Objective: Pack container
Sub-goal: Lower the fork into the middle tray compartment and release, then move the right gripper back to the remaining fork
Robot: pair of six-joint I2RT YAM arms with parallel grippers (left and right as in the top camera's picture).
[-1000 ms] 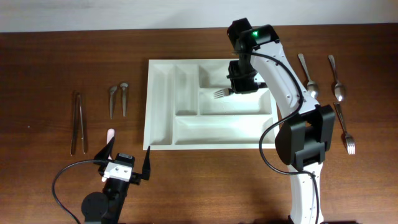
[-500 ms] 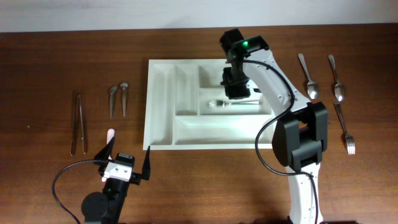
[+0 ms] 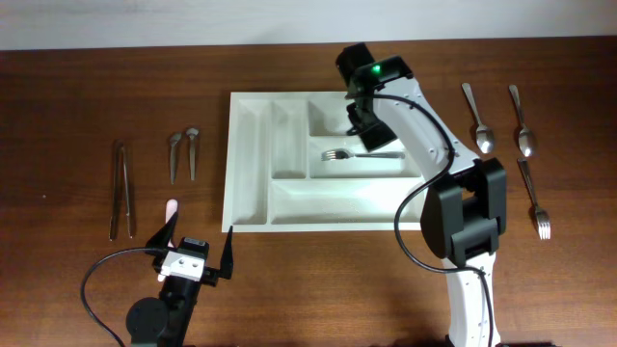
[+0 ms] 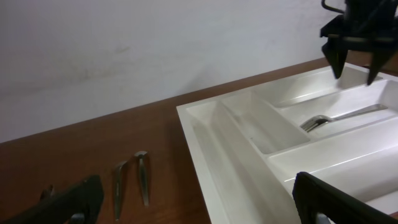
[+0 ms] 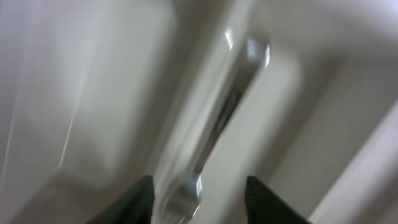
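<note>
1 fork (image 3: 347, 154) in white container (image 3: 251, 178), right claw (image 4: 354, 72) spread just above fork

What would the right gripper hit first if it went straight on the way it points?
Probably the fork lying in the container just beneath the right gripper; the blurred wrist view leaves depth unclear.

Tray's 6 o'clock compartment: the cutlery tray (image 3: 337, 202) has its long near bay bare and open from above.
Middle bay: a fork (image 3: 359, 154) lies crosswise, with the right gripper (image 3: 366, 130) over it, fingers apart.
Tray's 9 o'clock slots: both bare but narrow.
Tray's 3 o'clock side: the right arm (image 3: 429, 120) crosses the rim; beyond it lie two spoons (image 3: 479, 120) and a loose fork (image 3: 536, 207).
Tray's 9 o'clock side: two short utensils (image 3: 183, 154) lie near and tongs (image 3: 120, 188) farther out, with a bare wood lane between.
Tray's 7 o'clock corner: the left gripper (image 3: 198, 249), spread wide, sits just beside it.
</note>
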